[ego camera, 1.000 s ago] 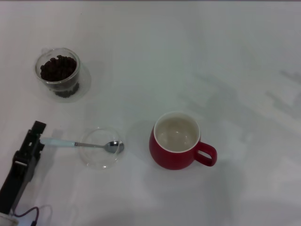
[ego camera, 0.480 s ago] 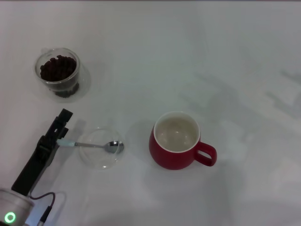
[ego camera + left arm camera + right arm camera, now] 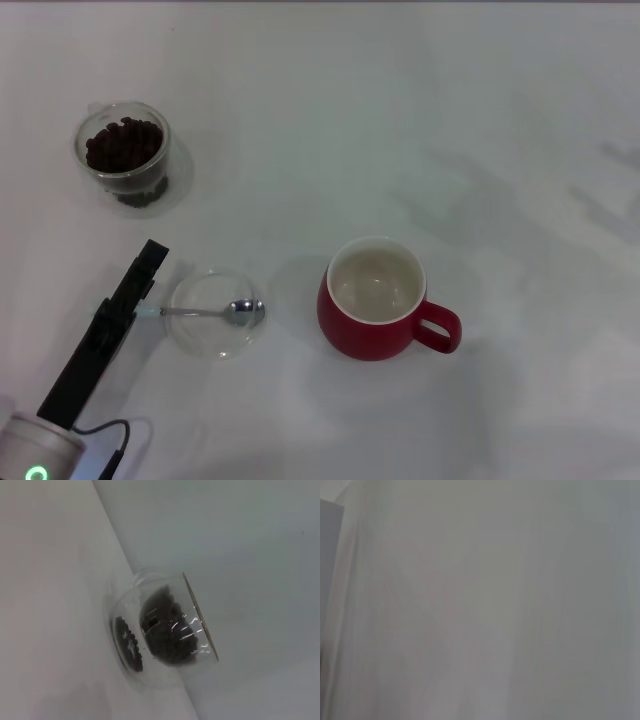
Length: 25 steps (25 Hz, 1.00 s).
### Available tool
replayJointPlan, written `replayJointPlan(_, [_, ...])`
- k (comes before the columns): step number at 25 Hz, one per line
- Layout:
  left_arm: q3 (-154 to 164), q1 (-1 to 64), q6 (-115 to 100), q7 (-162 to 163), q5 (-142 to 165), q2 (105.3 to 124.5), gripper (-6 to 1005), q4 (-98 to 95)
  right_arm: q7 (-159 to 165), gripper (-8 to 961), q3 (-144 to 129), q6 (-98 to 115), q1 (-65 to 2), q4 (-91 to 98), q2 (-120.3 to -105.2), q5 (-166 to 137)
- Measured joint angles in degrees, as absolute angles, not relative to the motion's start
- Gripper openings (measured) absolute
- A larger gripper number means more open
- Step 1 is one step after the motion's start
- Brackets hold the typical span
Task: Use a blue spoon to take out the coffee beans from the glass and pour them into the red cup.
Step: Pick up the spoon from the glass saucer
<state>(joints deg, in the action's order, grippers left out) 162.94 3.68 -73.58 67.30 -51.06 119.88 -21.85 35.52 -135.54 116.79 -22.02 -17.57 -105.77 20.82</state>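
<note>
The glass (image 3: 124, 152) stands at the far left of the white table, and the coffee beans (image 3: 124, 143) fill it; the left wrist view shows the same glass (image 3: 165, 635) with its beans (image 3: 165, 637) close ahead. The blue spoon (image 3: 215, 312) lies with its metal bowl in a shallow clear dish (image 3: 208, 335). Only a short piece of its pale blue handle shows. My left gripper (image 3: 148, 262), a dark bar reaching in from the near left, covers the rest of the handle. The red cup (image 3: 378, 300) stands right of the dish, empty, its handle pointing right. My right gripper is out of view.
A cable and the left arm's round wrist (image 3: 35, 455) sit at the near left corner. The right wrist view shows only bare white surface.
My left gripper has swung forward and to the right, from beside the handle's end to over the handle, hiding most of the blue part. The spoon, the dish, the glass and the cup have stayed put.
</note>
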Motion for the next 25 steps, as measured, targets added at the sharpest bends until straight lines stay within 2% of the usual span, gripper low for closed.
replayJointPlan(12, [162.9, 2.9, -71.3, 66.6, -51.4, 119.89, 876, -22.2, 35.6, 791, -136.1, 115.7, -23.6, -17.7, -105.78, 20.8])
replayJointPlan(25, [162.9, -0.7, -72.9, 58.6, -51.2, 120.16, 878, -25.5, 35.6, 790, -136.1, 114.8, -23.8, -17.8, -104.84, 20.6])
